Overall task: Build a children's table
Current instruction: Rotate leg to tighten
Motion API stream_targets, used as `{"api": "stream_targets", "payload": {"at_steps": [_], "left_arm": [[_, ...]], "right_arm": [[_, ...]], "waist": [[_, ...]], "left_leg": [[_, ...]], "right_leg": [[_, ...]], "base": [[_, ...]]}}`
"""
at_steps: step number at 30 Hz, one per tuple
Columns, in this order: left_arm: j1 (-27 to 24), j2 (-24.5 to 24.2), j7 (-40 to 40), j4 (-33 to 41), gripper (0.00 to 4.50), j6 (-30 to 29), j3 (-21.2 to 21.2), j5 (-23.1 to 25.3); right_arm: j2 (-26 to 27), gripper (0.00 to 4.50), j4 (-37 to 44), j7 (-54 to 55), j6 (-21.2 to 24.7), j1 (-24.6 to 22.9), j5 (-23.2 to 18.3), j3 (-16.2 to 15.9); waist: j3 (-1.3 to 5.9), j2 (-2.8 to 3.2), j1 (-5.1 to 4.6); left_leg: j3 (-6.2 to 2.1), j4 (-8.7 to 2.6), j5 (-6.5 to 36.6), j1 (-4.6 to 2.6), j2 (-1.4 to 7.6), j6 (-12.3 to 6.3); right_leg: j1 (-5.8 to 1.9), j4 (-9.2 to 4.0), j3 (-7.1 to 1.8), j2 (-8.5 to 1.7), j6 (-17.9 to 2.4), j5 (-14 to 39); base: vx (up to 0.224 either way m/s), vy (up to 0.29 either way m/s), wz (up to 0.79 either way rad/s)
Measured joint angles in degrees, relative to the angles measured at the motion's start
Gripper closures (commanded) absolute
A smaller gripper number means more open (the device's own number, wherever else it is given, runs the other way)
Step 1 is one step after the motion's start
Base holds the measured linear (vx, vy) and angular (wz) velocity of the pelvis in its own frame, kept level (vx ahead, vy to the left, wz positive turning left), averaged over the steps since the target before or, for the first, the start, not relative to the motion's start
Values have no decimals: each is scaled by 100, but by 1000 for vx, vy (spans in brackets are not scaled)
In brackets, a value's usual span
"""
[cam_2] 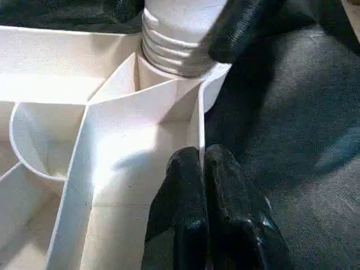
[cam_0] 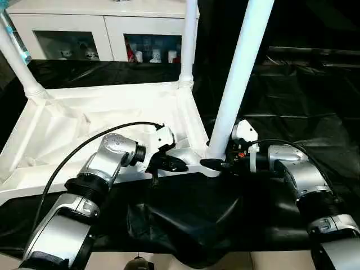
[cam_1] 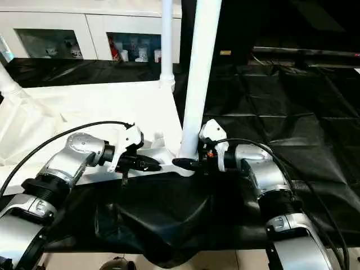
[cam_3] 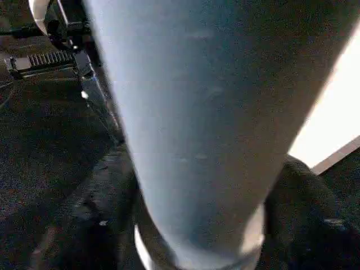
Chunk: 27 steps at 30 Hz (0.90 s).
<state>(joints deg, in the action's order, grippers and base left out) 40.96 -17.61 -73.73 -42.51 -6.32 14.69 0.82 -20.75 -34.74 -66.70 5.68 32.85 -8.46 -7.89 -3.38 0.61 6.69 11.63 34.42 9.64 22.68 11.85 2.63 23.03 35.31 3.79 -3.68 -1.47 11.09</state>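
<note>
The upturned tabletop [cam_0: 101,124] lies on the black-covered bench [cam_0: 292,101]. The left end effector [cam_0: 166,163] pinches its near rim closed and should hold firm. The right end effector [cam_0: 216,164] grips the near leg [cam_0: 239,73] at its base; keep it upright while seating.

White tabletop [cam_0: 84,121] and white legs [cam_0: 239,73]; black cloth [cam_0: 304,101] beneath; black-fingered hands on silver forearms [cam_0: 107,160]; white cabinet [cam_0: 101,22] behind.
</note>
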Motion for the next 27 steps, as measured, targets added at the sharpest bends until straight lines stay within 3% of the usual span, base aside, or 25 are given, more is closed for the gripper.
{"api": "stream_targets", "payload": {"at_steps": [2, 9, 15, 20, 25, 26, 27], "left_arm": [[0, -1, -1, 15, 450, -18, 4, 0], [0, 44, 101, 10, 450, -125, 4, 5], [271, 483, 1249, -456, 450, -274, -119, 109], [754, 1086, 2685, -1159, 450, -499, -334, 179], [843, 1204, 3014, -1286, 450, -489, -365, 216], [843, 1178, 2980, -1286, 450, -437, -358, 240], [843, 1155, 2935, -1286, 450, -410, -357, 245]], "right_arm": [[-6, 180, 25, 0, 7, -12, 1, 0], [55, 188, 66, 186, 12, -105, 1, 54], [744, 189, -456, 1948, 17, -13, 16, 547], [1586, 189, -1493, 4410, -21, 745, 1, 1143], [1806, 190, -1950, 5034, -213, 1072, 93, 1229], [1805, 135, -1960, 4977, -279, 1071, 175, 1202], [1804, 121, -1960, 4927, -312, 1070, 218, 1191]], "waist": [[0, 0, -2], [0, 0, -5], [1, -2, -98], [1, 0, -212], [1, 0, -254], [1, 0, -255], [1, 0, -260]], "left_leg": [[0, 0, 0, 0, 0, 0], [0, 0, 0, 0, 0, 0], [-1, 4, -3, -13, -2, 5], [-4, 0, -8, -25, -4, 14], [-11, -16, -9, -24, -3, 16], [-12, -17, -9, -21, -3, 16], [-12, -17, -9, -19, -3, 15]], "right_leg": [[0, 0, 0, 0, 0, 0], [0, 0, 1, 0, 0, 0], [-7, 3, -3, -1, -5, -18], [-10, 0, -5, 0, -5, -39], [-7, -14, -5, 10, -3, -38], [-6, -16, -5, 11, -3, -37], [-4, -17, -5, 12, -3, -37]], "base": [[0, 0, 0], [0, 0, 0], [0, 0, 0], [0, 0, 0], [0, 0, 0], [0, 0, 0], [0, 0, 0]]}}
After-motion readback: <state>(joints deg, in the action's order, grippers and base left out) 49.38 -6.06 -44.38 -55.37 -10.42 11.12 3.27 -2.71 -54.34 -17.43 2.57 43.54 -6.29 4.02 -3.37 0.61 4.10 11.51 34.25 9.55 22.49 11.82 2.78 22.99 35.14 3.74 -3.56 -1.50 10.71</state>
